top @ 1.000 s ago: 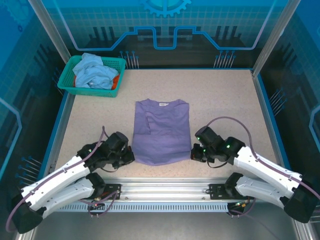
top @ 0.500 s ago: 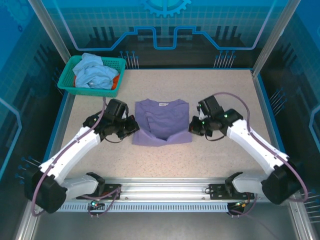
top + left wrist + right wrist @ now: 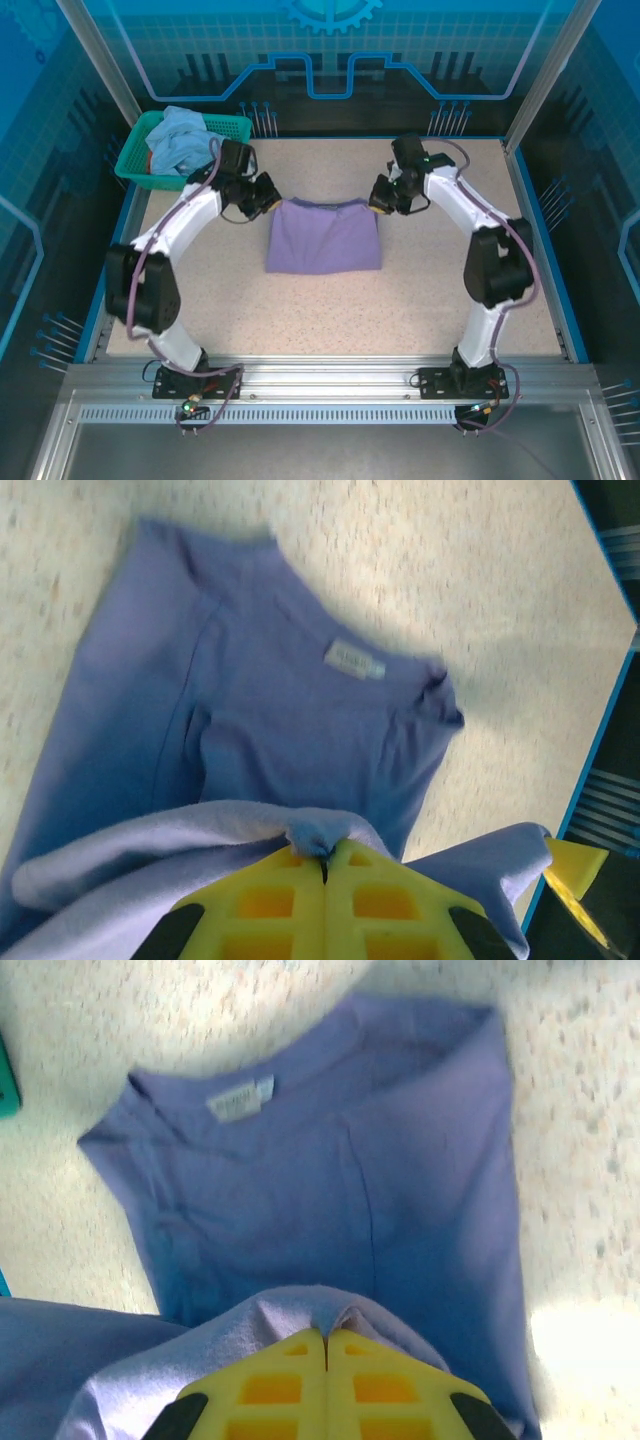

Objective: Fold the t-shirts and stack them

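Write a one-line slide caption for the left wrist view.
Left pincer shut on the purple t-shirt, its edge held above the collar label.

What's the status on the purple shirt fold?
Left gripper, right gripper: both shut on shirt hem. Shirt doubled over, hem at collar end. Basket far left, apart from it.

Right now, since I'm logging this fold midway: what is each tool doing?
Left tool: closed on the purple t-shirt.
Right tool: closed on the purple t-shirt too.
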### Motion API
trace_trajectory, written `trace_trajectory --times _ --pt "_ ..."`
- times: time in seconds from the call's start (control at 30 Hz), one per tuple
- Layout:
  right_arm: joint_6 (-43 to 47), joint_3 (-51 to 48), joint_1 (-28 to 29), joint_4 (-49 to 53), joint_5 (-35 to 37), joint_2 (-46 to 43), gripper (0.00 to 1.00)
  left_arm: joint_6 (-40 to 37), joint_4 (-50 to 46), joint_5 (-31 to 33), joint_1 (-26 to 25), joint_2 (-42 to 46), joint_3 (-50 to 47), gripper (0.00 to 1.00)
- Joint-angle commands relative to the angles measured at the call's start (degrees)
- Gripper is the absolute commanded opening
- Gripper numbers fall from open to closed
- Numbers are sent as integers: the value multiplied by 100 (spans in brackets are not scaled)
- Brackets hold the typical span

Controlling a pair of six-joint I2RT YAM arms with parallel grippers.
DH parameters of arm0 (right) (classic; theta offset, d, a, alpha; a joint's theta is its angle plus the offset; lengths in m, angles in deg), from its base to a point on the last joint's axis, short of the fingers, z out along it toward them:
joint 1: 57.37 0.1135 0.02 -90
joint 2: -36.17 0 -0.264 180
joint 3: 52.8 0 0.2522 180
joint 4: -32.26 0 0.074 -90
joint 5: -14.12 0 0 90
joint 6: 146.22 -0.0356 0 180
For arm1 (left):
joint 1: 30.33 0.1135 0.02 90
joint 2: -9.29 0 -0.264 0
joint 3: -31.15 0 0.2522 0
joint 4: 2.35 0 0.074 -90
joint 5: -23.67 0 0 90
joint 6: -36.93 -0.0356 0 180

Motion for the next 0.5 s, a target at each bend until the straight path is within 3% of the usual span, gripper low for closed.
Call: trace_trajectory --times 0.0,0.03,0.1,0.13,0.17,0.23,0.3,0.37,0.47 --pt "-198 957 -353 10 -647 1046 2 47 43 -172 333 -967 751 16" --pt "-247 1365 -440 75 -735 1435 5 111 -6 -84 412 -1314 996 29" --pt "-382 2321 -611 481 -816 2197 28 188 -133 -2 542 -1915 1491 27" --pt "-377 2733 -682 525 -1117 2541 33 245 -367 -73 592 -2202 1881 35" --pt "-372 3132 -732 678 -1097 2766 36 227 -473 -124 589 -2398 2206 49" --pt "-398 3529 -847 883 -819 2865 48 132 -535 60 544 -2381 2511 51" --pt "-469 3456 -989 787 -887 2729 49 99 -510 290 523 -2139 2582 55" --pt "-419 3243 -1076 672 -947 2453 55 61 -553 299 502 -1867 2604 53" --pt "-70 2634 -998 628 -937 1836 54 -144 -544 395 320 -1291 2236 58"
